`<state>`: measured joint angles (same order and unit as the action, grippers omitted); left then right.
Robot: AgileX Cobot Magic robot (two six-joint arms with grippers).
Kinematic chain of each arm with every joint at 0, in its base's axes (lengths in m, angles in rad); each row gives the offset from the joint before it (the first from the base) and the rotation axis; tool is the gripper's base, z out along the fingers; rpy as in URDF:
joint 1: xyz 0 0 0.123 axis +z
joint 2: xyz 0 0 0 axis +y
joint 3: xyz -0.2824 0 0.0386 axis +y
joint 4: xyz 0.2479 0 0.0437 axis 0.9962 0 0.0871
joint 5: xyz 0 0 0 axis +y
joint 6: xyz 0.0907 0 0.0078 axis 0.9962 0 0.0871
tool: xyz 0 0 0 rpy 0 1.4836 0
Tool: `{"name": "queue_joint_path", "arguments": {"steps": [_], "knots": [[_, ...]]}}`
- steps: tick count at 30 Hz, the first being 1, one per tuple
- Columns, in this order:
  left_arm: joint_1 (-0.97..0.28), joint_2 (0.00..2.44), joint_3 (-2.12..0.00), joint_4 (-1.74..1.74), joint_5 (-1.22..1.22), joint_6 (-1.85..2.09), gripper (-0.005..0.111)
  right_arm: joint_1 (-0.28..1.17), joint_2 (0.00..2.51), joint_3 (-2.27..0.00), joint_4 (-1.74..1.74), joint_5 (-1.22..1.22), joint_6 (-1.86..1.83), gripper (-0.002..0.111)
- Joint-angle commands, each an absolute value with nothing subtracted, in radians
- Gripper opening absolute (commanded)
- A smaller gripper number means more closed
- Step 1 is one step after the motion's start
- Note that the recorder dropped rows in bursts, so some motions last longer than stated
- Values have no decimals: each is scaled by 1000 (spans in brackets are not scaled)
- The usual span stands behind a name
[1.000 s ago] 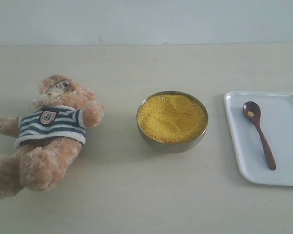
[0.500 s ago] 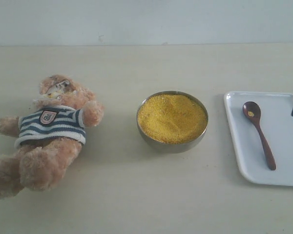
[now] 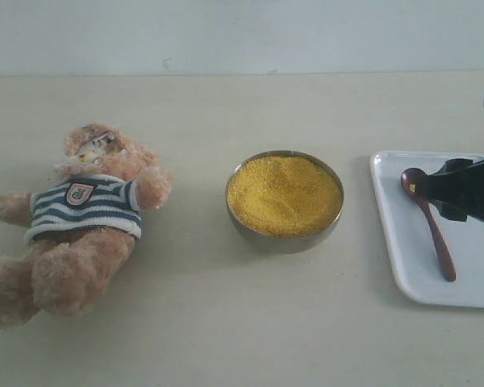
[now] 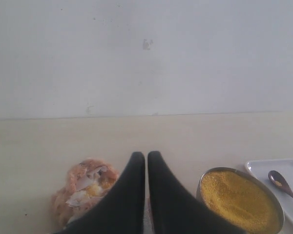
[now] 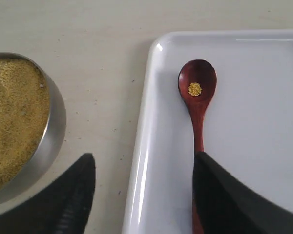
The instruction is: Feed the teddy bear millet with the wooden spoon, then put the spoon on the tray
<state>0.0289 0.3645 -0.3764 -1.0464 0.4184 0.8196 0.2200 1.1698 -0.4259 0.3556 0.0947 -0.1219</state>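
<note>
Over the white tray [image 3: 403, 266] at the right: right gripper [image 5: 141, 195] spread wide above the wooden spoon [image 5: 198, 97], nothing grasped
Could straddle the tray rim rather than the slim handle, nudging the spoon or spilling its few yellow grains; left gripper [image 4: 146, 161] pinched shut and empty short of the teddy bear [image 3: 73, 226] at far left, millet [image 3: 284, 195] in the middle; crest badge on the shirt, no legible writing

Soft even light; faint shadows; slight blur
</note>
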Motion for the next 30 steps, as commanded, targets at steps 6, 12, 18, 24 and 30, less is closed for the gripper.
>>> {"name": "queue_joint_path", "arguments": {"steps": [6,12,18,24,30], "knots": [[26,356,-372,-1057,422,824,4,221,1198,-433,357,69,-125,55],[26,356,-372,-1057,422,824,4,221,1198,-433,357,69,-121,55],[26,368,-372,-1051,453,809,4,219,1199,-433,357,65,-116,55],[26,506,-372,-1051,494,800,4,219,1268,-460,357,95,-113,55],[26,648,-372,-1051,524,800,16,219,1329,-465,357,89,-113,55]]}}
